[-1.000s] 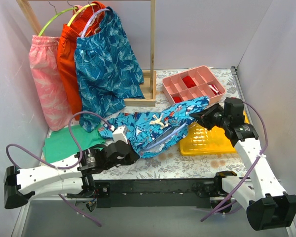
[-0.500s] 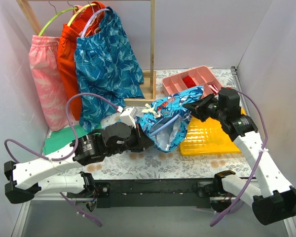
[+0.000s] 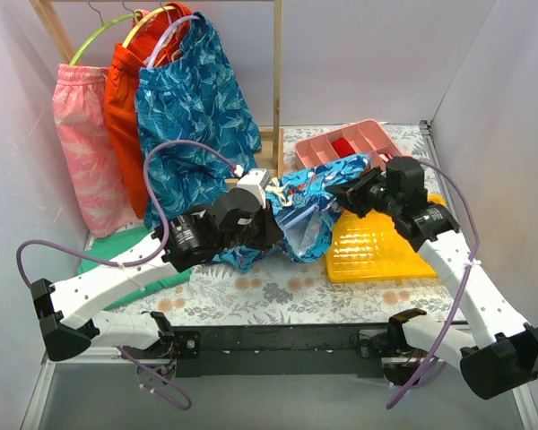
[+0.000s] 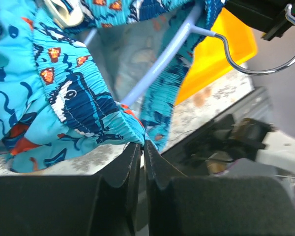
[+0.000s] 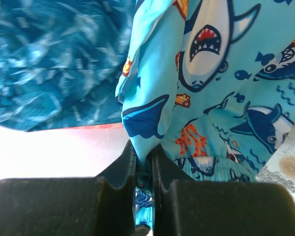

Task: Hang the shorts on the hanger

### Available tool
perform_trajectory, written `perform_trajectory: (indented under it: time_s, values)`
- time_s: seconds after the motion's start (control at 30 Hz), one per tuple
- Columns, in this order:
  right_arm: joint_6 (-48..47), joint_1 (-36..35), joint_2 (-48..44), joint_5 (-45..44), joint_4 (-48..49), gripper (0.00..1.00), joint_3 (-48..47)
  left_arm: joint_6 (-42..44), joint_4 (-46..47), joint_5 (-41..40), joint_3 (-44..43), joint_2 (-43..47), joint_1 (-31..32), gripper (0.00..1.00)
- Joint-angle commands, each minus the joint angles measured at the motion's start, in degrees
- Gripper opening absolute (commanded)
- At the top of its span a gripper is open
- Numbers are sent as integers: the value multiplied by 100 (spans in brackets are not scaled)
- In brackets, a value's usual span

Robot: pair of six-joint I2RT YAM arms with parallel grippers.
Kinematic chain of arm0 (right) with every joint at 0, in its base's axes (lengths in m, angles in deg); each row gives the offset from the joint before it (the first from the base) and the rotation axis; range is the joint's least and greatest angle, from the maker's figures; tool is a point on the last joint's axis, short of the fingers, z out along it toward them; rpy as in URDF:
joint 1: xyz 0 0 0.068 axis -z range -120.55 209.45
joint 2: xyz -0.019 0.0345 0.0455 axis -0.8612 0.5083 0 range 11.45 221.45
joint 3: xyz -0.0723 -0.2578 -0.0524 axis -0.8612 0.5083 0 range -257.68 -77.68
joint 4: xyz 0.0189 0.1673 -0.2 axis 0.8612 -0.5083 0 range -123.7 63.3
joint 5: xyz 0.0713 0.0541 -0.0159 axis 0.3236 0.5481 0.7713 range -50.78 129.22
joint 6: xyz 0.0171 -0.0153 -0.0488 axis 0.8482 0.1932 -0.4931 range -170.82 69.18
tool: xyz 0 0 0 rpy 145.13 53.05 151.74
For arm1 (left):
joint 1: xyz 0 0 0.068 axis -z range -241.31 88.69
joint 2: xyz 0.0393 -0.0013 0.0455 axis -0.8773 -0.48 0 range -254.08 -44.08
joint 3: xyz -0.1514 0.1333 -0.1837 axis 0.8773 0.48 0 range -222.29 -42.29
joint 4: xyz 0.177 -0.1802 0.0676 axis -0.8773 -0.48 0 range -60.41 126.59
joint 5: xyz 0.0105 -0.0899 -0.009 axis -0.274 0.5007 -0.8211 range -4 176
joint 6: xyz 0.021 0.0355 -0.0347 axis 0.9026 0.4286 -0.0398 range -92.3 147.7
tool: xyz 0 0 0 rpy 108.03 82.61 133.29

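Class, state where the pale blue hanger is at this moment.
In the left wrist view, the hanger sits inside the shark-print shorts, its hook poking out upper right, by the yellow tray.

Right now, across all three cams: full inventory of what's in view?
shark shorts: 1, bright blue, mid-table, held up between both grippers
hanger: 1, pale blue, partly wrapped by the shorts, hook sticking out
wooden rack: 1, light wood, back left
pink shorts: 1, pink, hanging on the rack, leftmost
orange shorts: 1, orange, hanging in the middle
teal shorts: 1, teal leaf print, hanging in front
pink tray: 1, pink, compartments, back right
yellow tray: 1, yellow, right of centre
green sheet: 1, green, flat at left, partly under the left arm
table: 1, floral pattern
left gripper: shut on the shorts
right gripper: shut on the shorts
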Motion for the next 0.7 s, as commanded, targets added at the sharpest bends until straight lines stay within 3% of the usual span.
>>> perform_trajectory:
  time_s: [0.0,0.2,0.3,0.33,0.4,0.5,0.57,0.67]
  values:
    - [396,-32,115,563,893,1,686,537,-165,12,493,241,-248,7]
    - [414,-147,608,994,1141,1,1152,791,433,224,1223,23,-354,10]
    - [423,-155,740,1144,1281,1,1328,932,705,417,1408,-188,-354,16]
    - [423,-155,775,1153,1308,1,1355,976,836,522,1443,-224,-345,21]
    - [397,-155,863,1197,1326,1,1390,1055,943,873,1452,-259,-345,41]
    - [370,-155,986,1214,1326,1,1399,1100,1241,1285,1470,-154,-354,51]
    - [388,-155,1056,1250,1361,1,1390,1074,1408,1497,1452,-128,-345,52]
    - [361,-147,1109,1259,1378,1,1346,881,1681,2033,1434,-197,-345,35]
